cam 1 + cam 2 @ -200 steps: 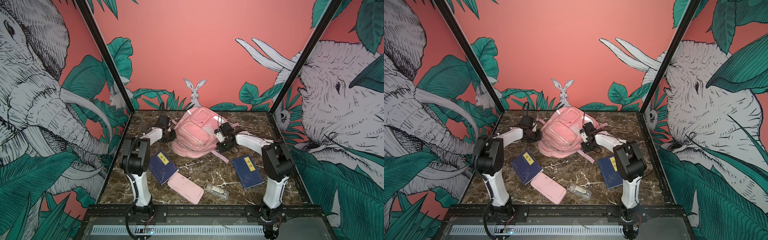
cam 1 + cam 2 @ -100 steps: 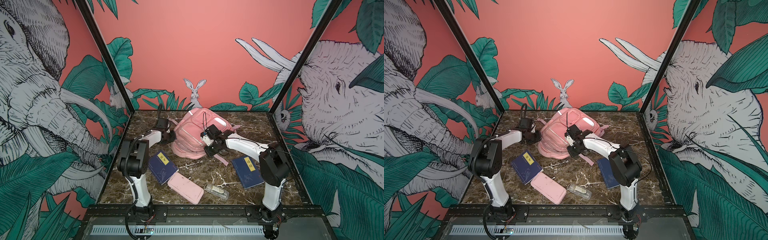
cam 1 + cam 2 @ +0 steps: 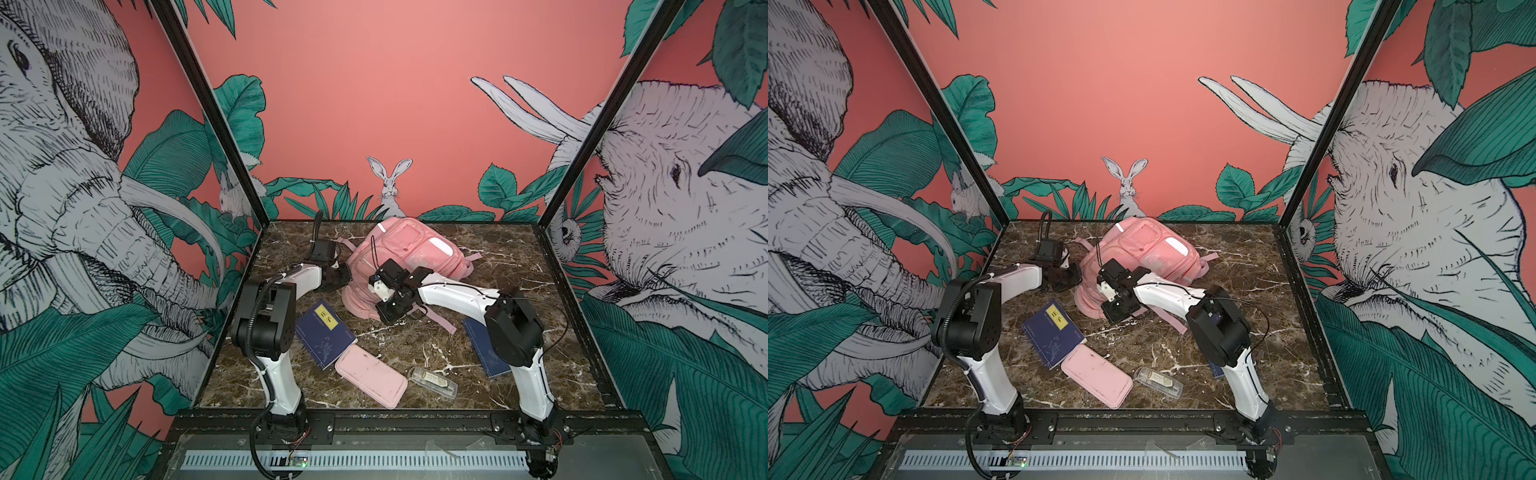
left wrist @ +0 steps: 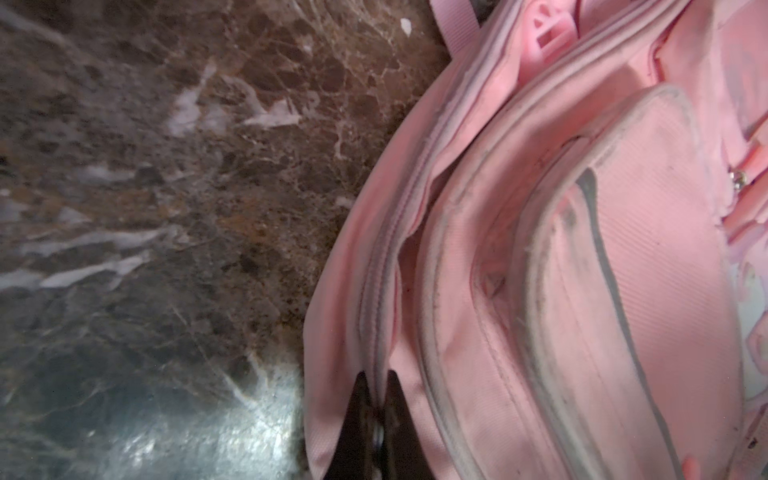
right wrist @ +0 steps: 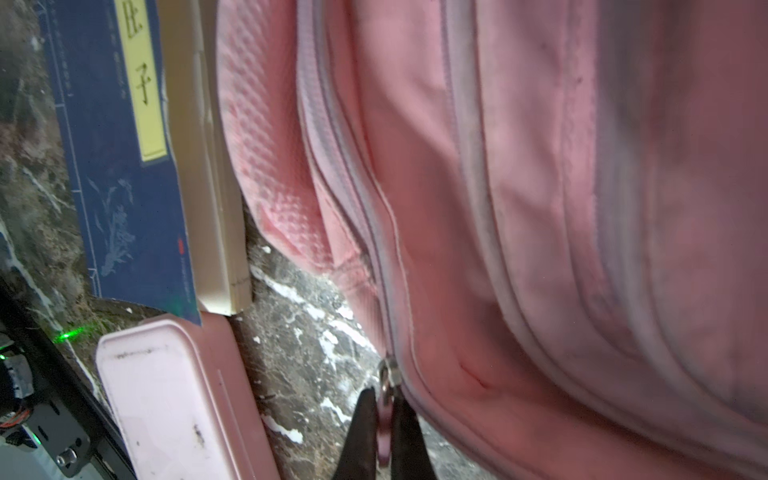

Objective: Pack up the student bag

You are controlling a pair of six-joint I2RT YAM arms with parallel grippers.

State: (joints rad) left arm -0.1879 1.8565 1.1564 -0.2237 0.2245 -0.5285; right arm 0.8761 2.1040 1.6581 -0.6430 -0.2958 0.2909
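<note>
The large soft pink fabric backpack (image 3: pixel 409 253) is laid at the far middle of the brown marble table (image 3: pixel 519 266). It is judged light and floppy, so seams and pulls are preferred for holding. The left gripper (image 4: pixel 375 386) is closed tight on its zipper seam; the right gripper (image 5: pixel 384 399) is pinched on the pink zipper pull (image 5: pixel 384 432). Free room is seen at the far right. On the near left, a dark blue book with yellow label (image 3: pixel 326 334) and a flat pink rectangular pouch (image 3: pixel 371 376) are crowded.
</note>
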